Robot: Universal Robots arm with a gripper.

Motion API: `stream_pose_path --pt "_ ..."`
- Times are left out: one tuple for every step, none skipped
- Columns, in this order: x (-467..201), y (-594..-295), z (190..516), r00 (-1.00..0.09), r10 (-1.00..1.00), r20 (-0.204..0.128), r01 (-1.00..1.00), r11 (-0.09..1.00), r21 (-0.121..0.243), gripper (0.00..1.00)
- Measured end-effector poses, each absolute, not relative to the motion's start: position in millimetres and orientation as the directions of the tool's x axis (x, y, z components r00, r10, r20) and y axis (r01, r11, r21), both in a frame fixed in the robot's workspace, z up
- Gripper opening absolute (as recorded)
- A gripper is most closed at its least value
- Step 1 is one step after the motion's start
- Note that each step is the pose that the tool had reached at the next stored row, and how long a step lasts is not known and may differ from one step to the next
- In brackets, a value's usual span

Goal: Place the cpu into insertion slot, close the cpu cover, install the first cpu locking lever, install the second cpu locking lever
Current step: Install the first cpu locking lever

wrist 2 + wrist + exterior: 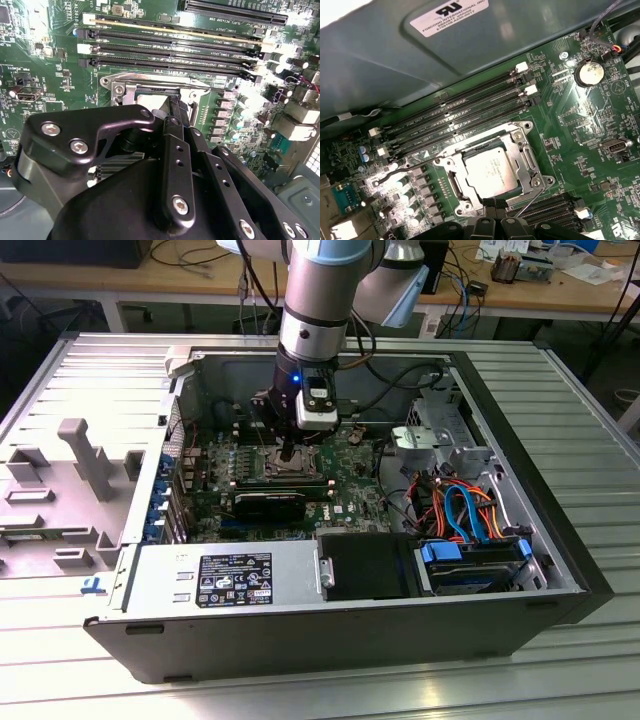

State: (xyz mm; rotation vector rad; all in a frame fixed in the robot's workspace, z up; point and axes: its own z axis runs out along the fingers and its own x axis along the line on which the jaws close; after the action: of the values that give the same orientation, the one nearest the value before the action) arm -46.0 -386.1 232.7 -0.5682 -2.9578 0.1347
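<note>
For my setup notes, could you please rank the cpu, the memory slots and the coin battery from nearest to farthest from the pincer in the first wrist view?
1. The cpu, seated in its socket beside the pincer.
2. The memory slots, beyond the socket.
3. The coin battery, at the board's far corner.

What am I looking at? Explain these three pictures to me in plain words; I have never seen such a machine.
This is a robot arm reaching down into an open computer case that lies on a metal table. The exterior view comes from a camera standing off the arm. Both wrist views come from cameras riding on the arm, looking past its pincer at the green circuit board. In the first wrist view, a square silvery chip sits in place on the board, with a metal frame lying around it. The pincer is right at that frame's edge.
</note>
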Motion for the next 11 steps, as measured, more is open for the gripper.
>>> stream_pose_path --pt "-46.0 -386.1 232.7 -0.922 0.372 0.107 0.361 0.926 -0.111 0.11" --pt "-46.0 -386.1 232.7 -0.923 0.370 0.107 0.358 0.927 -0.111 0.11" --pt "-46.0 -386.1 232.7 -0.924 0.367 0.107 0.356 0.928 -0.111 0.11" --pt "-46.0 -386.1 232.7 -0.925 0.365 0.107 0.354 0.929 -0.111 0.11" --pt "-46.0 -386.1 232.7 -0.926 0.362 0.107 0.351 0.930 -0.111 0.11" --pt "-46.0 -386.1 232.7 -0.927 0.360 0.107 0.349 0.931 -0.111 0.11" --pt "-46.0 -386.1 232.7 -0.928 0.357 0.107 0.346 0.932 -0.111 0.11" --pt "-46.0 -386.1 232.7 -0.929 0.353 0.107 0.342 0.933 -0.111 0.11" --pt "-46.0 -386.1 232.7 -0.930 0.351 0.107 0.339 0.934 -0.111 0.11" --pt "-46.0 -386.1 232.7 -0.931 0.348 0.107 0.337 0.935 -0.111 0.11" --pt "-46.0 -386.1 232.7 -0.933 0.345 0.107 0.333 0.936 -0.111 0.11"
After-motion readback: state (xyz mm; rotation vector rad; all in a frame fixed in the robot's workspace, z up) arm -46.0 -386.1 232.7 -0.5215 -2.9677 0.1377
